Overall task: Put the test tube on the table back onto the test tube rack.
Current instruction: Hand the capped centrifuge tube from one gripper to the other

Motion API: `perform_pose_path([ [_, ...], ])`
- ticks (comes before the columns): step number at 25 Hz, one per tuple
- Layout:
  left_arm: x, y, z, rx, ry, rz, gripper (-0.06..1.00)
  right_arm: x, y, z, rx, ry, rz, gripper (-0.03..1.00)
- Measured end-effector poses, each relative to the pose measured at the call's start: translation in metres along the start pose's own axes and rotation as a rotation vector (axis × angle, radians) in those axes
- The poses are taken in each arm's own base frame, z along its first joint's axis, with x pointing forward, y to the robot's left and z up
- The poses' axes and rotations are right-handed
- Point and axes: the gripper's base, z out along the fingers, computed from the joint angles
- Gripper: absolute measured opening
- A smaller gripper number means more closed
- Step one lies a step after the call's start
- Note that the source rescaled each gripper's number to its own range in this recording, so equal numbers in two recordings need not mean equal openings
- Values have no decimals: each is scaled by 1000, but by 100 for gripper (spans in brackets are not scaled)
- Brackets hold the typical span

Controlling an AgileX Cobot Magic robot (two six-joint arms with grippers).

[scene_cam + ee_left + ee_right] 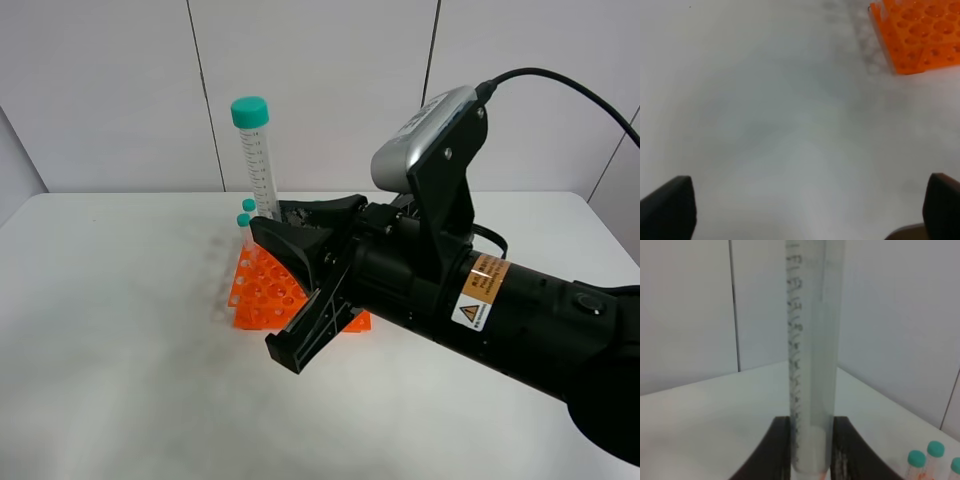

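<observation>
My right gripper (280, 225) is shut on the lower end of the test tube (262, 165) and holds it upright above the far part of the orange test tube rack (262, 298). The tube's teal cap (250, 111) points up. In the right wrist view the clear graduated tube (810, 365) stands between the two black fingers (781, 450). My left gripper (807, 212) is open and empty over the bare white table (765, 125), with the rack (920, 35) some way ahead of it. The left gripper does not show in the exterior view.
Several other teal-capped tubes (246, 212) stand in the far side of the rack; their caps also show in the right wrist view (926, 454). My right arm (500, 300) covers the right part of the rack. White wall panels (320, 80) stand behind the table (120, 350).
</observation>
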Motion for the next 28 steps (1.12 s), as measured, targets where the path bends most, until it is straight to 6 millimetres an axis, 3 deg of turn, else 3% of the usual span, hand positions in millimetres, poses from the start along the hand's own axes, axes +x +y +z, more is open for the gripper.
perform_pose_path([
  [6, 0, 0, 0, 0, 0, 0, 100, 7, 0, -2, -2, 39, -15, 3],
  [12, 0, 0, 0, 0, 0, 0, 100, 28, -2, -12, 25, 102, 16, 3],
  [24, -5, -1, 0, 20, -57, -10, 100, 27, -2, -12, 33, 89, 9, 3],
  [28, -6, -1, -1, 106, -69, 27, 100, 27, -2, -12, 33, 89, -1, 3],
])
